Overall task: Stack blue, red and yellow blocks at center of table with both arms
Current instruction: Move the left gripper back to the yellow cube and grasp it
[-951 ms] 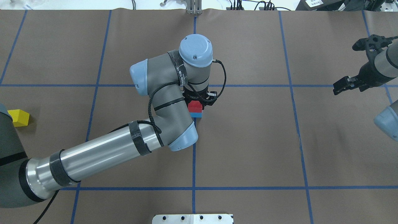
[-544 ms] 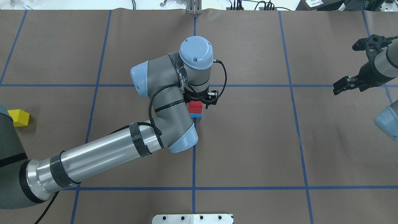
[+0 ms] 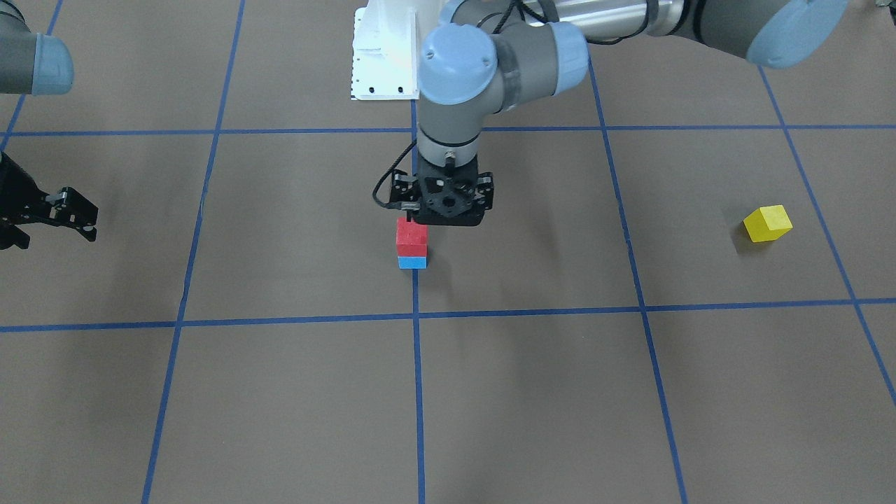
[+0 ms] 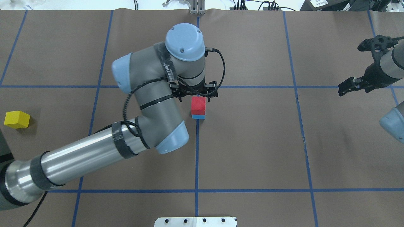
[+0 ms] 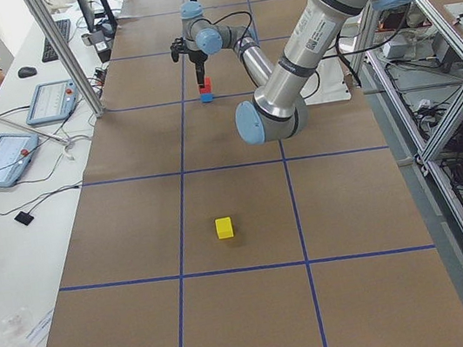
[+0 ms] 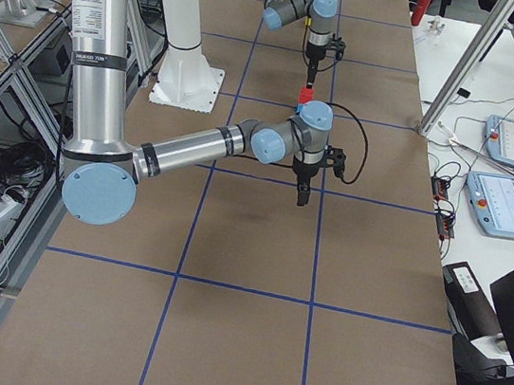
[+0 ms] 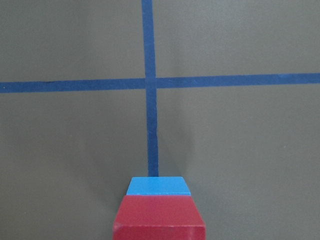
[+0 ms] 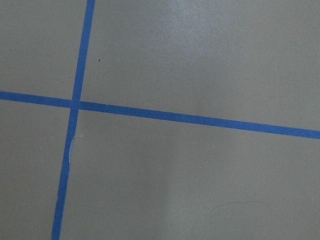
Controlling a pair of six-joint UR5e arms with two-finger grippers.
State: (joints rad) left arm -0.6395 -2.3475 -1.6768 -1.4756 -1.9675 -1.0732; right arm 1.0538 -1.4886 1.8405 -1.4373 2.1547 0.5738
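- The red block [image 4: 198, 105] sits squarely on the blue block [image 4: 198, 116] at the middle of the desk [image 4: 252, 151], right by the centre tape line [image 7: 150, 82].
- Your left claw [image 3: 448, 213] hangs above that stack, just to the robot's left of it. It is clear of the red block and grips nothing.
- Its linkages are spread wide in the front view, so it reads as parted.
- The yellow block [image 4: 16, 119] lies alone far out on the robot's left, turned a little askew to the grid and well apart from both claws.
- Your right claw [image 3: 84, 217] hovers far out on the other side with a gap between its fingers, and it is empty.
- From overhead, the wrist hides the left claw's fingertips, and no fingers show in the left wrist view.
- The red block covers all but a strip of the blue one, and the left wrist view cuts off its lower edge.
- The right wrist view shows only desk and tape.
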